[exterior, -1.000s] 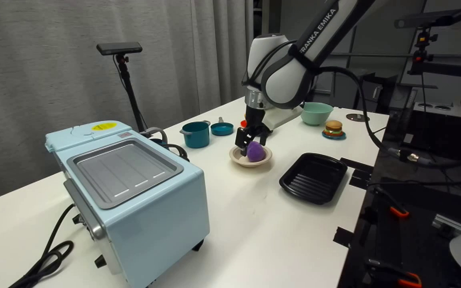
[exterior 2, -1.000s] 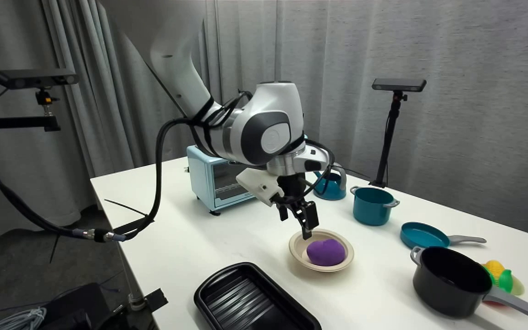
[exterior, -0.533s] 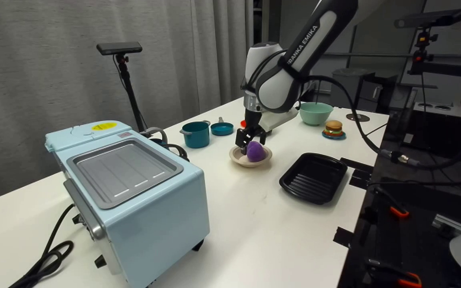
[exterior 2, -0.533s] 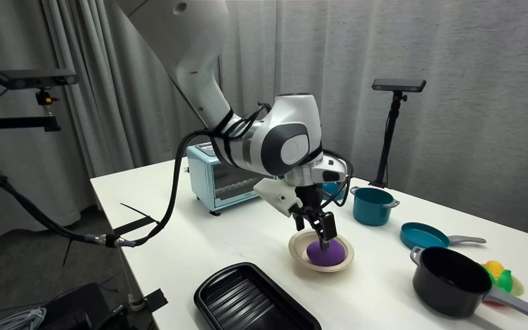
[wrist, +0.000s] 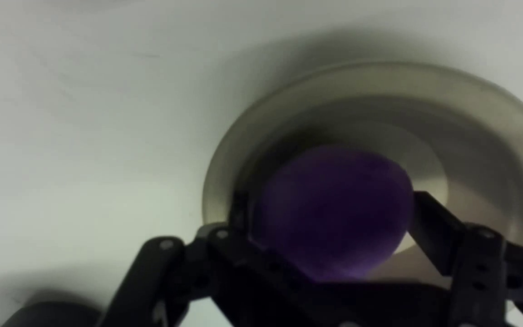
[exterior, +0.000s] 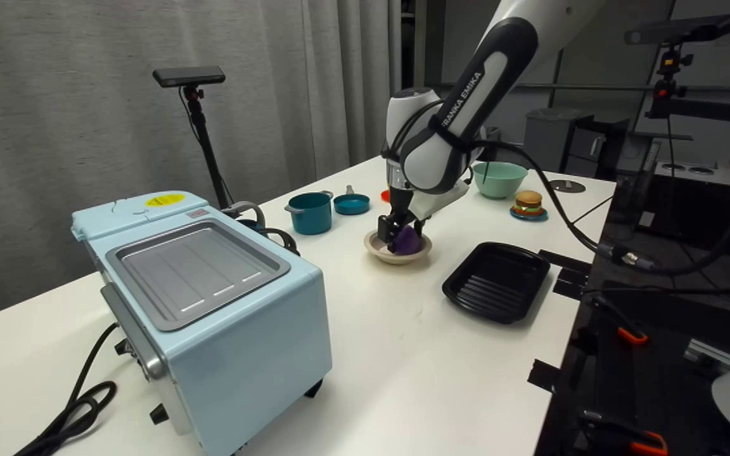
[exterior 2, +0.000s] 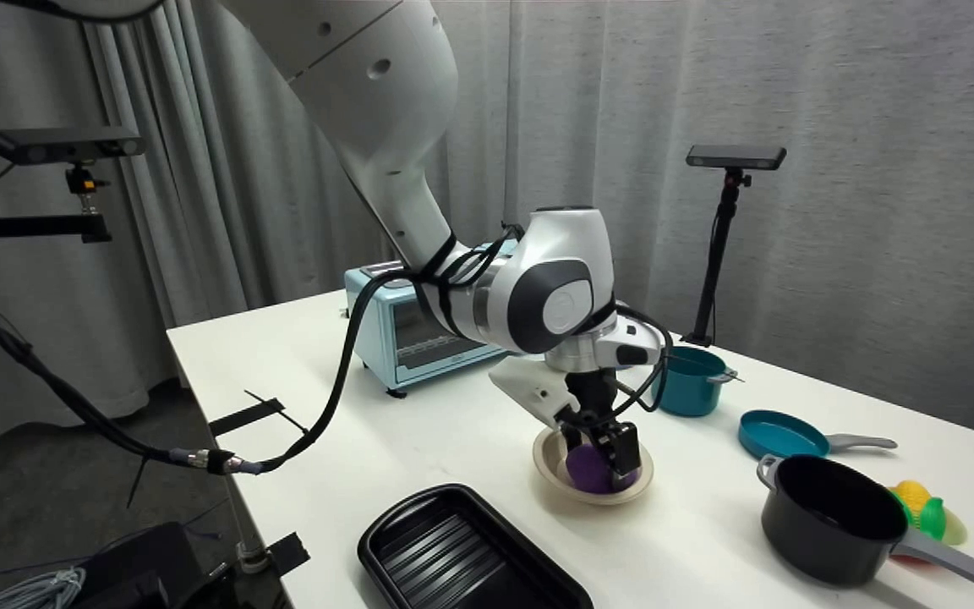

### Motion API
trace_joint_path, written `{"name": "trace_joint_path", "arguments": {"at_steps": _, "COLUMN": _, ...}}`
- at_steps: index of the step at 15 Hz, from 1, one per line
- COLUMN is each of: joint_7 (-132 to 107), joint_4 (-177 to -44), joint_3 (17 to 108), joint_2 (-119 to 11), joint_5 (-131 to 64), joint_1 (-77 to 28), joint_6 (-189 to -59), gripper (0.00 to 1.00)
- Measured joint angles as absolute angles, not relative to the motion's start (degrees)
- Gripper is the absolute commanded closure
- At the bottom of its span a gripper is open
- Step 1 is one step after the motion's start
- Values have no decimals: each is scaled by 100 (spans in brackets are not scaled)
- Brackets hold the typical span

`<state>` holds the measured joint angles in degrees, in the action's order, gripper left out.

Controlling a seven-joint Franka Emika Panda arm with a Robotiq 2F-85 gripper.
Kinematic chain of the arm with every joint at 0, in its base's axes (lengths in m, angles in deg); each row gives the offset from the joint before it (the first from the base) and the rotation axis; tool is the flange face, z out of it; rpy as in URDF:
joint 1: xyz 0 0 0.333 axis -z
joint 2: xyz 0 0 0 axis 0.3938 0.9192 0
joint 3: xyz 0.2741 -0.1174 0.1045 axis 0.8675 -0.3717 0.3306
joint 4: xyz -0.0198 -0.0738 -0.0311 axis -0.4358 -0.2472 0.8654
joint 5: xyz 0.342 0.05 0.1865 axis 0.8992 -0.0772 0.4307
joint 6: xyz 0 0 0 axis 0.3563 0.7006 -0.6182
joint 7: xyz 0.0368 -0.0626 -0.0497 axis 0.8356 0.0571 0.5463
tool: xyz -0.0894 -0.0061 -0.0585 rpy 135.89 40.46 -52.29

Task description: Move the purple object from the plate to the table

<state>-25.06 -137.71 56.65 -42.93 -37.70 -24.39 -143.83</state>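
Note:
The purple object [exterior 2: 588,470] sits in the beige plate [exterior 2: 541,462] on the white table [exterior 2: 673,541]. My gripper [exterior 2: 598,461] is lowered over the plate with its fingers standing on either side of the purple object. The same shows in the other views, with the gripper [exterior: 406,237] and the plate [exterior: 397,259] seen from across the table. In the wrist view the purple object [wrist: 334,209] fills the gap between the fingers [wrist: 435,229]. The fingers look as wide apart as before; whether they touch it firmly I cannot tell.
A black ridged tray [exterior: 497,282] lies near the plate. A light blue toaster oven [exterior: 251,354] stands further along the table. A teal pot [exterior 2: 686,396], a teal pan [exterior 2: 781,435] and a black saucepan [exterior 2: 829,529] stand on the plate's other side. A mint bowl [exterior: 500,180] is farther off.
The arm has moved over the plate and down, so the fingers now reach down around the purple object. The purple object and plate stay in place. No clear change in finger spacing shows.

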Motion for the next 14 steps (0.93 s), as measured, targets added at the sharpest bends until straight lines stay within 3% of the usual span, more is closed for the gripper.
{"name": "trace_joint_path", "arguments": {"at_steps": 7, "joint_7": -2536, "joint_4": -13506, "joint_3": 5621, "joint_2": -4068, "joint_5": -3770, "joint_1": -2512, "joint_6": -14383, "gripper": 89}}
{"name": "trace_joint_path", "arguments": {"at_steps": 10, "joint_7": -2545, "joint_4": -13433, "joint_3": 5620, "joint_2": -4070, "joint_5": -3769, "joint_1": -2565, "joint_6": -14383, "gripper": 94}}
{"name": "trace_joint_path", "arguments": {"at_steps": 14, "joint_7": -2590, "joint_4": -13293, "joint_3": 5621, "joint_2": -4152, "joint_5": -3760, "joint_1": -2606, "joint_6": -14383, "gripper": 93}}
